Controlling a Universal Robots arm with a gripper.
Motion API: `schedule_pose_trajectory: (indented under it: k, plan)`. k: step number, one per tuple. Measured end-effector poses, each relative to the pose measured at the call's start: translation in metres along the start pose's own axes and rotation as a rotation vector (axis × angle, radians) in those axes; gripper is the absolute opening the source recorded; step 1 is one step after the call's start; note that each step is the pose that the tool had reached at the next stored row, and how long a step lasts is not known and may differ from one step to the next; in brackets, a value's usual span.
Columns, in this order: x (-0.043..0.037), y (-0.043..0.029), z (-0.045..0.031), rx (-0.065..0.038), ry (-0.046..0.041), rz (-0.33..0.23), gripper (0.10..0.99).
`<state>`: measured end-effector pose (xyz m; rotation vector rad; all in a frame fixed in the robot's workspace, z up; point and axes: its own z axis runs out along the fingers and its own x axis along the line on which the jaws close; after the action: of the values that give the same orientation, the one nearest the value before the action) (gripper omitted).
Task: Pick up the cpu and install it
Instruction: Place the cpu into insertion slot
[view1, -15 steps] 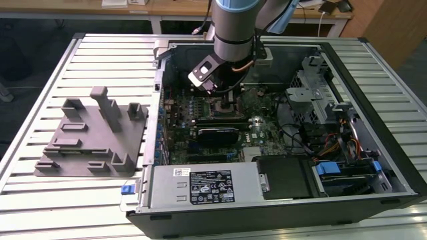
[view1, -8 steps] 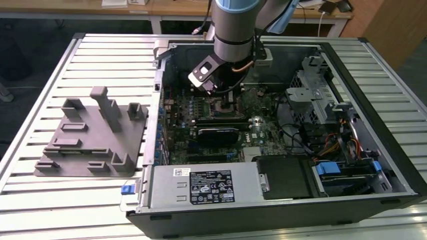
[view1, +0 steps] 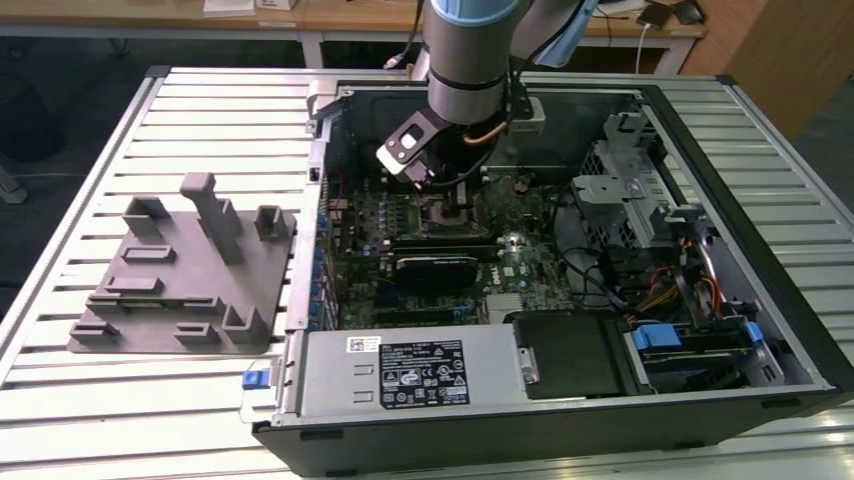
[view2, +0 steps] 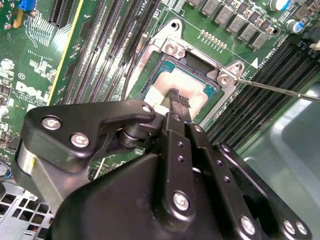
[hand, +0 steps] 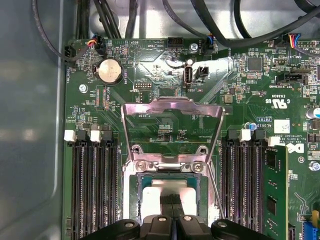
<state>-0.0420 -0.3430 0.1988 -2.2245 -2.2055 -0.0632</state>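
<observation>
Hidden: in both wrist views the gripper (view2: 179, 102) (hand: 172, 200) covers part of the cpu (view2: 161, 91) (hand: 151, 196). Only pale silvery patches show on either side of the tips.

The 2 fingers (view2: 175, 135) are pressed together along 1 seam with nothing between them. Their dark tips sit over the middle of the cpu's top. Contact or a slight gap: cannot tell.

The cpu lies flat inside the socket frame (view2: 172, 47) on the motherboard (hand: 165, 65).

First wrist view: the load plate (hand: 172, 106) stands open, tilted back from the socket, with memory slots (hand: 92, 175) on both sides.

Second wrist view adds the thin lever (view2: 280, 89), running out from the frame's corner.

Exterior view: the arm (view1: 467, 60) reaches down into the open computer case (view1: 534, 440), and the socket area shows below its wrist. A grey fixture block (view1: 187, 270) sits on the slatted table (view1: 134, 400), well apart at the exterior view's left.
</observation>
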Motion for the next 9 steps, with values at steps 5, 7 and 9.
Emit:
schedule_pose_trajectory:
  k: [5, 7, 9]
  plan:
    - [0.0003, 0.0002, -0.0021, -0.001, 0.0013, 0.0, 0.106]
    - [0.0004, 0.0002, -0.0091, 0.0, 0.0006, 0.0, 0.106]
    - [0.0006, 0.0003, -0.0135, 0.0, 0.0004, 0.0, 0.106]
